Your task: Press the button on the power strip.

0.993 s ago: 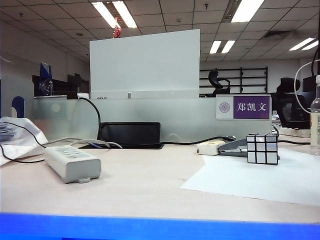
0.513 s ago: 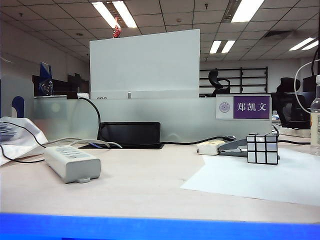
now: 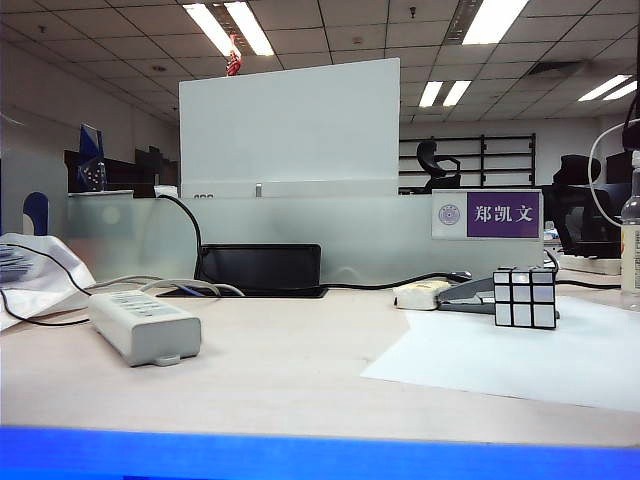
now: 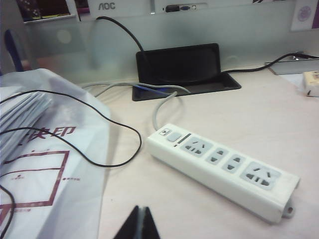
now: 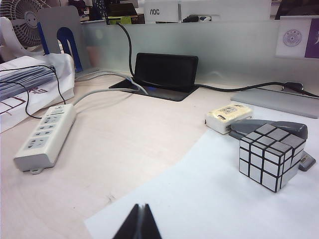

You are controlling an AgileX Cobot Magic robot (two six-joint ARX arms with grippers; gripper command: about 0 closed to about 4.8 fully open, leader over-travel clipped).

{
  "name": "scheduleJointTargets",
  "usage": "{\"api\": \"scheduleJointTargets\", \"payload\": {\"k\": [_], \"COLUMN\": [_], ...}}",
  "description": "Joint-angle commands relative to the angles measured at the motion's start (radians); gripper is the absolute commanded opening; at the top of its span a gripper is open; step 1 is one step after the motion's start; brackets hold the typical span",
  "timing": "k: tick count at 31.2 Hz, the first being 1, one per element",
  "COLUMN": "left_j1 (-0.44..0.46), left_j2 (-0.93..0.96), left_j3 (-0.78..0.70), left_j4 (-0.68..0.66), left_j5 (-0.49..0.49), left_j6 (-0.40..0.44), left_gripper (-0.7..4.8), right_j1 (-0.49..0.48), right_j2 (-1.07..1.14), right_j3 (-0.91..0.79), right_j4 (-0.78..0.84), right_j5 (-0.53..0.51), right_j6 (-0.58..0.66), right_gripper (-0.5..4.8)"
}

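The power strip [image 3: 145, 325] lies on the left of the desk, a long light-grey bar with a grey cable running back from it. In the left wrist view the power strip [image 4: 224, 169] lies diagonally, and its small grey button [image 4: 174, 137] sits at the cable end. My left gripper [image 4: 141, 209] hovers short of the strip, shut and holding nothing. The right wrist view has the power strip [image 5: 45, 134] far off to one side. My right gripper [image 5: 141, 206] is shut and empty above the white paper sheet [image 5: 209, 199]. Neither gripper shows in the exterior view.
A silver cube [image 3: 525, 298] stands on the paper at the right, with a grey stapler [image 3: 465, 295] and a cream gadget [image 3: 420, 293] behind it. A black stand sits at the back. A plastic bag [image 4: 40, 164] with thin black cable lies beside the strip.
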Motion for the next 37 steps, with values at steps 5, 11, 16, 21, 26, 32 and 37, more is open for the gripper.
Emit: {"api": "scheduleJointTargets", "payload": {"k": [5, 11, 16, 21, 26, 32, 37], "left_j1": [0.0, 0.0, 0.0, 0.0, 0.0, 0.0, 0.0], "left_j2": [-0.001, -0.001, -0.001, -0.001, -0.001, -0.001, -0.001], "left_j3": [0.001, 0.001, 0.001, 0.001, 0.001, 0.001, 0.001], "left_j4": [0.025, 0.028, 0.028, 0.027, 0.027, 0.027, 0.027], "left_j5": [0.014, 0.014, 0.014, 0.014, 0.014, 0.014, 0.014], "left_j6": [-0.001, -0.018, -0.02, -0.021, -0.032, -0.039, -0.042], "left_gripper": [-0.05, -0.05, -0.05, -0.05, -0.05, -0.05, -0.05], "right_j1": [-0.001, -0.04, -0.119, -0.241, -0.374, -0.534, -0.616], "right_j2": [0.006, 0.064, 0.141, 0.218, 0.241, 0.182, 0.113], "right_j3": [-0.011, -0.031, -0.031, -0.031, -0.031, -0.031, -0.031], "right_j4": [0.052, 0.11, 0.273, 0.35, 0.32, 0.312, 0.312], "right_j5": [0.04, 0.116, 0.119, 0.124, 0.104, 0.082, -0.073], "right_j6": [-0.049, -0.071, -0.071, -0.064, 0.041, 0.075, 0.092], "right_gripper": [0.0, 0.0, 0.0, 0.0, 0.0, 0.0, 0.0]}}
